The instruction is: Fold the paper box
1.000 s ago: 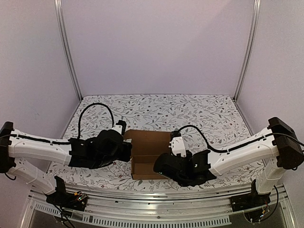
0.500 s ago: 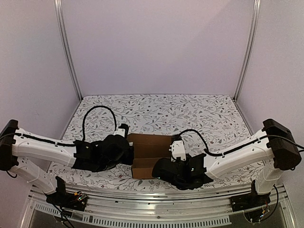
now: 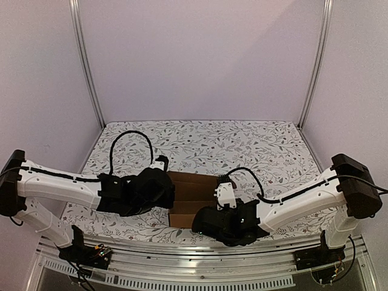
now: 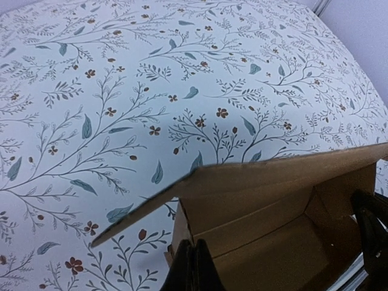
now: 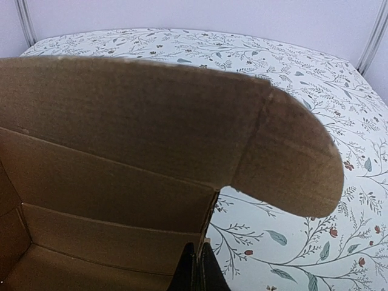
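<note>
The paper box (image 3: pixel 193 187) is a brown cardboard carton, part folded, lying between the two arms at the near middle of the table. My left gripper (image 4: pixel 195 267) is shut on the box's left side wall (image 4: pixel 182 233), with the open inside of the box (image 4: pixel 273 236) to its right. My right gripper (image 5: pixel 199 270) is shut on the thin edge of the right side wall (image 5: pixel 209 224). The lid panel (image 5: pixel 121 103) with its rounded end tab (image 5: pixel 291 163) stands raised over the box. In the top view both wrists hide their fingertips.
The floral tablecloth (image 3: pixel 254 145) covers the table behind and beside the box. Metal frame posts (image 3: pixel 85 60) stand at the back corners against plain walls. Black cables (image 3: pixel 130 142) loop over both arms.
Both wrists have moved only slightly, the left one to the right and the right one nearer. The box's panels now stand more upright.
</note>
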Tool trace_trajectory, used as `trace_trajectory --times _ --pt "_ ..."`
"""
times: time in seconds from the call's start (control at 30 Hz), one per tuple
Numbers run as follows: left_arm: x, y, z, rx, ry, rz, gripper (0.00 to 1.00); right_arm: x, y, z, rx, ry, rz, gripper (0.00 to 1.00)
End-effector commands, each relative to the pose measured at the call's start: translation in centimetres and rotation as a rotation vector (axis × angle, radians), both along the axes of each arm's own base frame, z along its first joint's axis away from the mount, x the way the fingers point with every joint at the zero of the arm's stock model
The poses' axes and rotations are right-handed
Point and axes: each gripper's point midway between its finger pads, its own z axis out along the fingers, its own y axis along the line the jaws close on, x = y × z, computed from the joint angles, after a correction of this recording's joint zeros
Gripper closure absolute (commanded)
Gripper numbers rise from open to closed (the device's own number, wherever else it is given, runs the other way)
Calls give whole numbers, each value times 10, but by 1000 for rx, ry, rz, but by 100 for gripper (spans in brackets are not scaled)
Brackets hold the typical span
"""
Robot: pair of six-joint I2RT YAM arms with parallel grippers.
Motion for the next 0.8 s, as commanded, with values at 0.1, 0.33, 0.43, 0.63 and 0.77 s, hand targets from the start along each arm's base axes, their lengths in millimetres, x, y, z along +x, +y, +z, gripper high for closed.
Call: trace_trajectory --times 0.1,0.33,0.43,0.63,0.77 --pt "-14 -40 8 -74 65 -91 100 -12 16 -11 -4 16 42 100" --pt "-18 -50 -3 -70 105 -108 100 -12 16 -12 -15 9 41 100" --pt "-22 -50 -9 -57 113 -116 100 -12 14 -12 -15 7 39 100" --pt "-33 -44 -22 -28 132 -133 100 -12 12 -10 -6 3 31 100" --pt "-40 -38 -33 1 138 -137 100 -11 10 -6 0 -4 25 100"
